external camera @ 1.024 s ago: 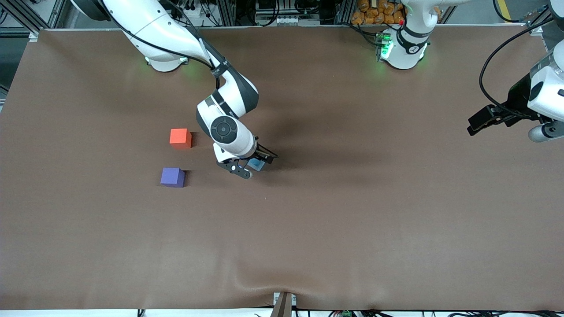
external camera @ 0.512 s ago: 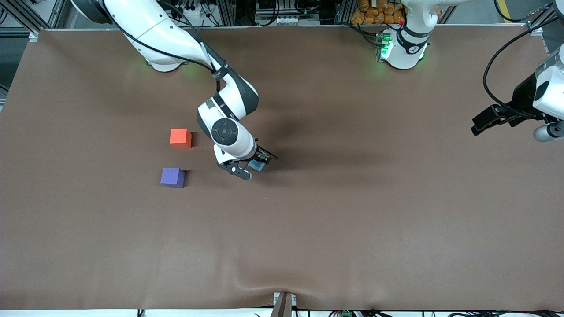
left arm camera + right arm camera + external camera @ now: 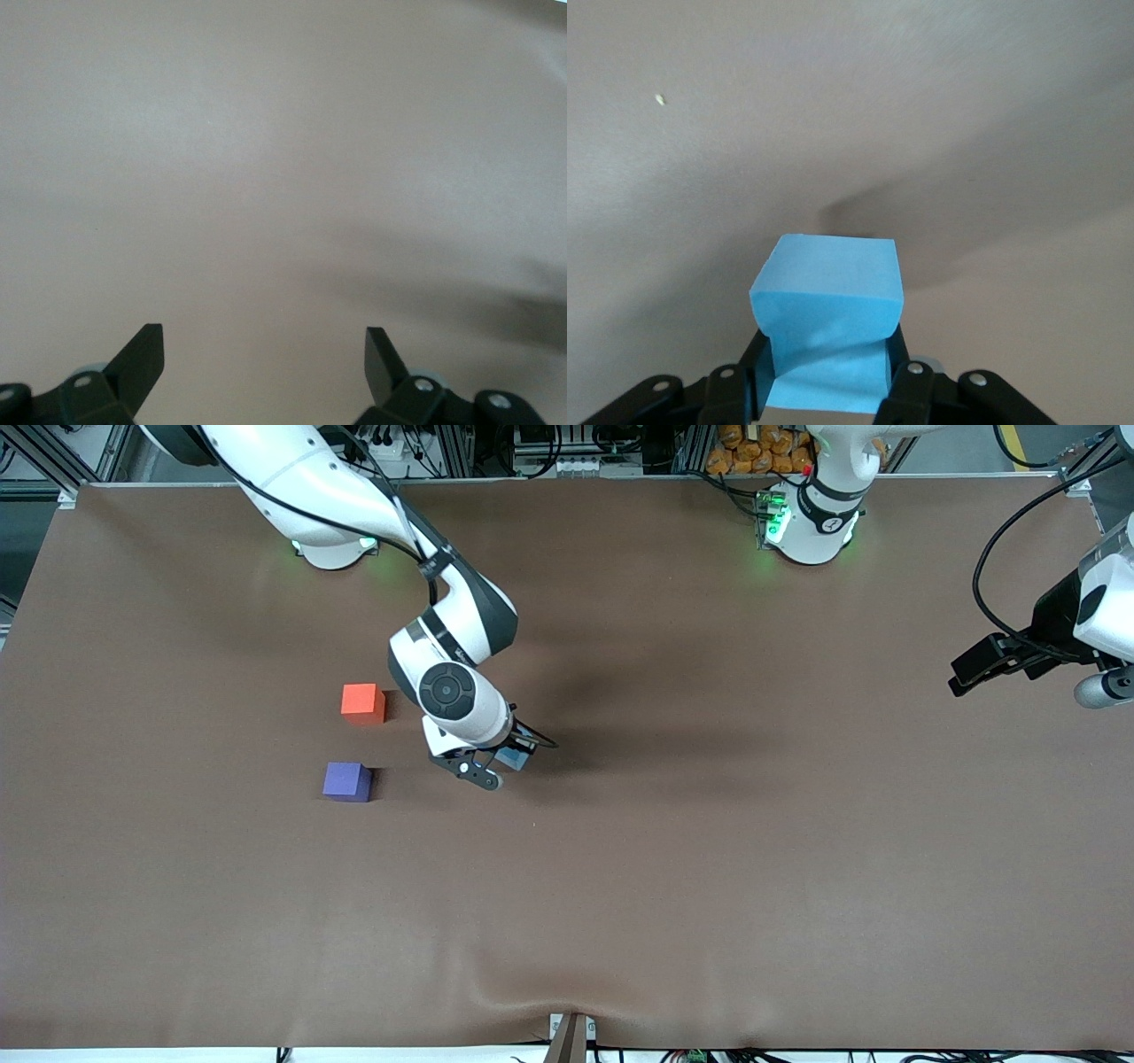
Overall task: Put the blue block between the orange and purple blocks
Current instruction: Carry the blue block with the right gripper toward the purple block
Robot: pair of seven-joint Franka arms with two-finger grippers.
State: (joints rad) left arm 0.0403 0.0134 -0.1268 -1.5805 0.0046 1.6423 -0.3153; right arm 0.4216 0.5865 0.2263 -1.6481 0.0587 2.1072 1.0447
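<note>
Two claws are mine. My right claw (image 3: 498, 765) grips the blue block (image 3: 829, 312), a cube with no long axis, squeezed in between the fingers and mostly hidden under my wrist from the front. One orange block (image 3: 362, 702) and one purple block (image 3: 347, 781) sit apart on the counter (image 3: 709, 868). My left claw (image 3: 264, 354) waits, fingers spread.

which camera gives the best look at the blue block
The right wrist view: the blue block fills the centre, pinched in the right gripper. The front view shows only a sliver under that gripper. The left wrist view shows none of it.
</note>
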